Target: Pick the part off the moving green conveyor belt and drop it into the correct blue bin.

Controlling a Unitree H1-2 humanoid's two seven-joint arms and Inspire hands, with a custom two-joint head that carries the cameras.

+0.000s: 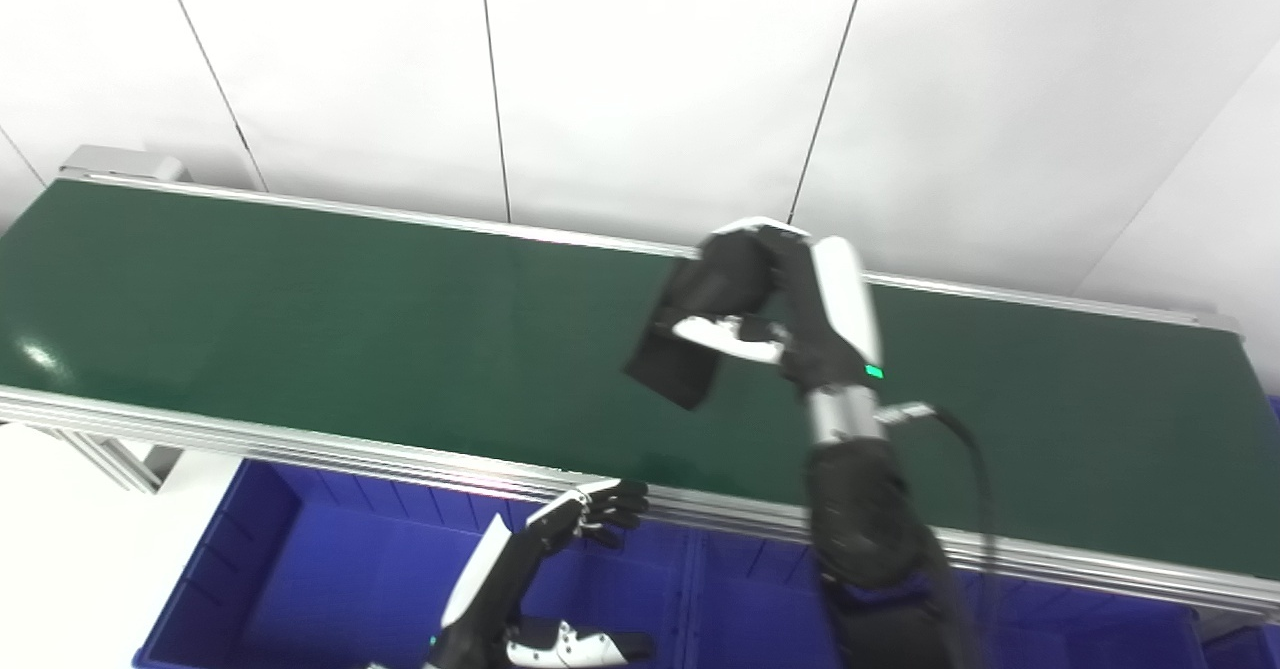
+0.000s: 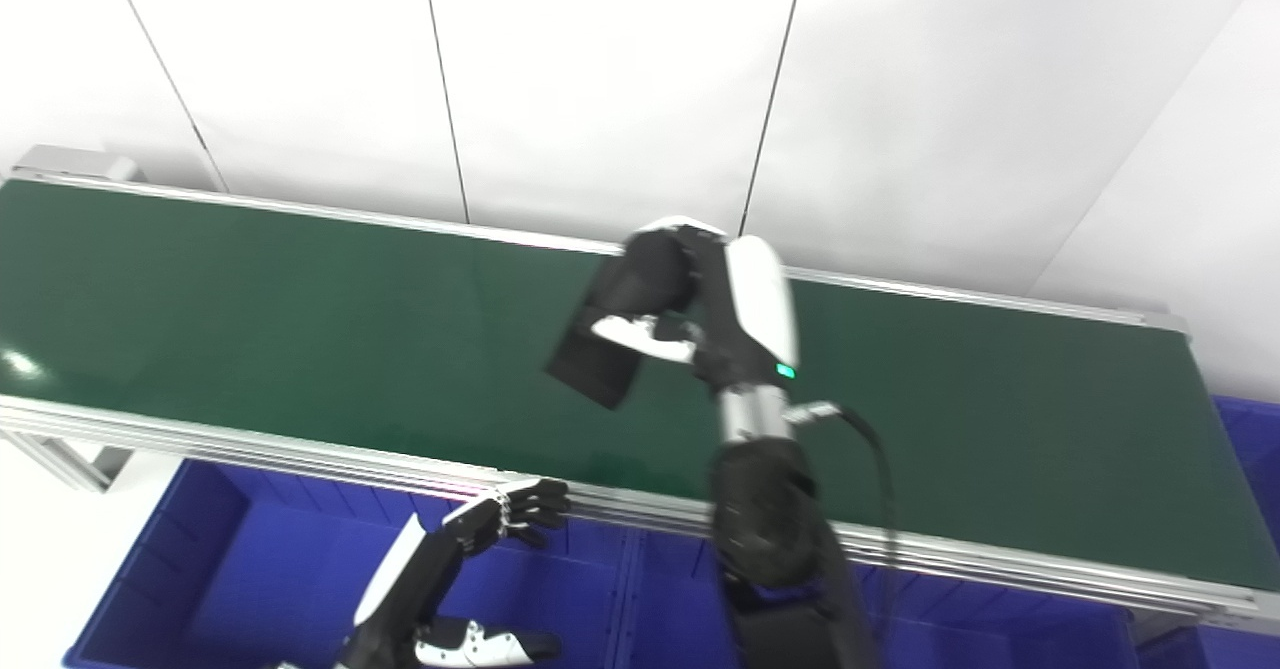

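Observation:
A flat black rectangular part (image 1: 672,367) is held in my right hand (image 1: 742,301), fingers over its top end and the white thumb across its face. It hangs tilted over the middle of the green conveyor belt (image 1: 300,319), and whether it touches the belt I cannot tell. My left hand (image 1: 560,569) sits low at the belt's near rail, above the blue bins, with fingers and thumb spread and nothing in it. In the right eye view the part (image 2: 592,367) shows left of the right hand (image 2: 665,294).
A blue bin (image 1: 250,549) lies under the near rail at left and a second one (image 1: 760,599) beside it, with a divider between them. A corner of another bin (image 1: 1245,644) shows at far right. A white panelled wall stands behind the belt.

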